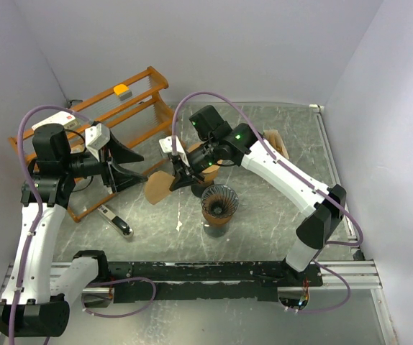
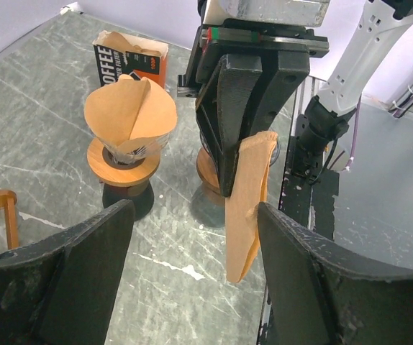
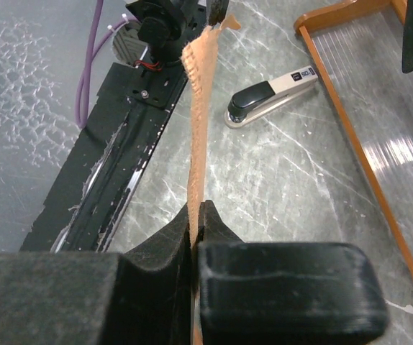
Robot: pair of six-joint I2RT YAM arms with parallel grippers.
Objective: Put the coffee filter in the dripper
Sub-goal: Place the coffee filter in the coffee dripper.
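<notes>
The right gripper (image 3: pixel 196 219) pinches the flat brown paper filter (image 1: pixel 159 188) in the middle of the top view, left of the dark ribbed cone dripper (image 1: pixel 219 203), which looks empty. The left gripper (image 1: pixel 140 172) is spread wide, holding nothing.

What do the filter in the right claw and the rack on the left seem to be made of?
The filter looks like thin unbleached brown paper with a matte finish. It hangs flat and creased from the shut right claw, and its edge is ragged and fibrous. The rack is probably wood with an orange-brown varnish, going by its square rails and their slight sheen.
</notes>
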